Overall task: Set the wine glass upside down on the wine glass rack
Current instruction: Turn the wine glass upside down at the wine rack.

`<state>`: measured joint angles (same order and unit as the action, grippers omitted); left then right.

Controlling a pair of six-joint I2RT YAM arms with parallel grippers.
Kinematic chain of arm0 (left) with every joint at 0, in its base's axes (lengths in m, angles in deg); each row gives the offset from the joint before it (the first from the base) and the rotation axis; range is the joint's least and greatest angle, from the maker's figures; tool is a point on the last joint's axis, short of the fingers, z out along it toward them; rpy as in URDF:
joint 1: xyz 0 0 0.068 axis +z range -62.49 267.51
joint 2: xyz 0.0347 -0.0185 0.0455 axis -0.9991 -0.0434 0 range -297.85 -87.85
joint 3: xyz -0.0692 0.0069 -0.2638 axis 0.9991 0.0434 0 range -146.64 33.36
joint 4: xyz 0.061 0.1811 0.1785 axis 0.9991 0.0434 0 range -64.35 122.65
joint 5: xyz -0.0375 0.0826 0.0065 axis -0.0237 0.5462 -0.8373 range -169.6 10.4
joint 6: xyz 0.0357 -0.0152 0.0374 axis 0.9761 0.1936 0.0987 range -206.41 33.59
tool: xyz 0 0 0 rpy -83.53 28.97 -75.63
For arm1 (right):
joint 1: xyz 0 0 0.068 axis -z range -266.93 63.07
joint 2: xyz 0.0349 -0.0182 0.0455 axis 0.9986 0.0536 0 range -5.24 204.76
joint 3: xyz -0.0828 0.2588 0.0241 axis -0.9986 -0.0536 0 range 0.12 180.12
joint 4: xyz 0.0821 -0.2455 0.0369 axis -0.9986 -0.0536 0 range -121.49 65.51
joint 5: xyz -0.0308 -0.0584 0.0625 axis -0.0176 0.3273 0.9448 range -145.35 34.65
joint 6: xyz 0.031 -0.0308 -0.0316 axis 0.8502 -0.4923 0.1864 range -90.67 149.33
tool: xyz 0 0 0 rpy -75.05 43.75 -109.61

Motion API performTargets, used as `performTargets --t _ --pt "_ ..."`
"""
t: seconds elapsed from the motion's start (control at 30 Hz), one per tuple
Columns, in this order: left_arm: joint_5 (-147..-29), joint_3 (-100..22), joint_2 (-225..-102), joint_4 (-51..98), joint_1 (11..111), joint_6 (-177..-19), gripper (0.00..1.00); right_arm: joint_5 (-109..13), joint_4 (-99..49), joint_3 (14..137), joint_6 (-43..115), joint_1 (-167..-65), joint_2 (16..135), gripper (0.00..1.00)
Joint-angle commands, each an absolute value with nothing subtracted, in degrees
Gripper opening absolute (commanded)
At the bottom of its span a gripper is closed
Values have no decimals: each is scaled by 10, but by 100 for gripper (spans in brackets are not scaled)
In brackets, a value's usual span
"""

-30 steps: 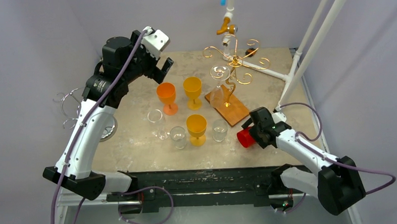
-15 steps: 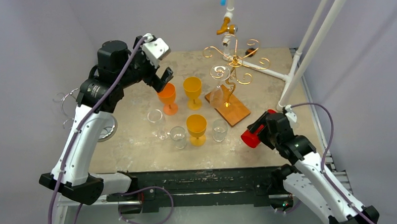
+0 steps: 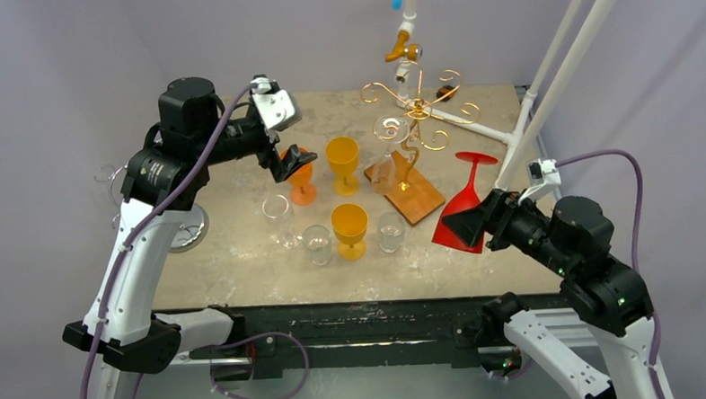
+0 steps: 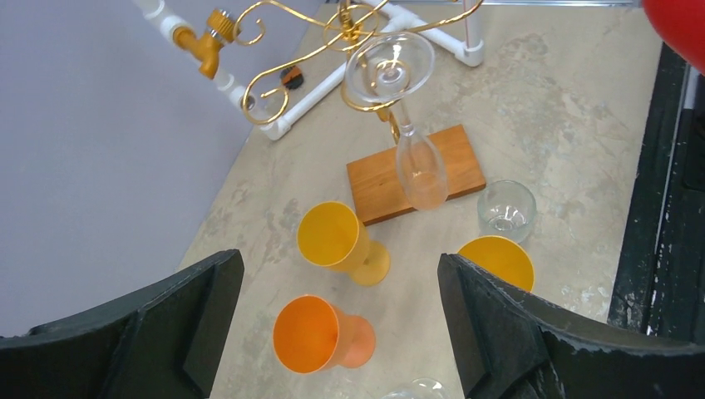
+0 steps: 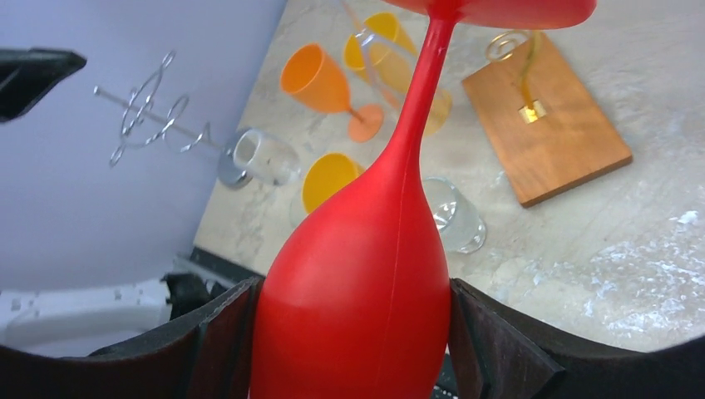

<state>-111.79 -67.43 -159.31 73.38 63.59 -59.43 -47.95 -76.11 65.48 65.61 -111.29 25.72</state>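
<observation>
So, left gripper [image 3: 289, 159] hangs open, right gripper [image 3: 484, 230] clamps the red plastic wine glass [image 3: 458, 224] foot-up, right of the gold wire rack [image 3: 415, 109]; next up, probably hooking its foot.

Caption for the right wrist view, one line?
Right gripper holds the red wine glass by its bowl above the table, wooden rack base beyond.

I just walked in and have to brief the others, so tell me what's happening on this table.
The right hand grips a red glass by its bowl, foot up and tilted, in the air to the right of the rack. A clear glass already hangs upside down on the rack. The left hand is open and empty, above an orange goblet. The red glass is not on the rack yet.
</observation>
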Motion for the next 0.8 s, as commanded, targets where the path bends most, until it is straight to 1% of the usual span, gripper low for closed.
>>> performTargets --t 0.0,0.2,0.3,0.4,0.5,0.6,0.67,0.77 --pt "-1216 -702 -1576 717 635 -569 95 -354 -765 723 560 -1114 310 66" --pt "-1258 -699 -1565 629 635 -638 98 -269 -712 796 518 -1114 361 64" --pt "-1297 -703 -1578 625 635 -653 99 -251 -696 820 505 -1114 392 62" --pt "-1328 -695 -1591 581 634 -690 99 -238 -670 838 498 -1114 428 61" --pt "-1328 -690 -1599 538 618 -698 99 -235 -654 864 492 -1126 466 60" --pt "-1302 -728 -1620 564 598 -677 100 -263 -648 903 492 -1172 513 59" --pt "-1286 -751 -1627 581 597 -669 100 -316 -635 929 502 -1237 548 59" --pt "-1266 -739 -1609 594 597 -642 100 -396 -664 980 490 -1315 598 58"
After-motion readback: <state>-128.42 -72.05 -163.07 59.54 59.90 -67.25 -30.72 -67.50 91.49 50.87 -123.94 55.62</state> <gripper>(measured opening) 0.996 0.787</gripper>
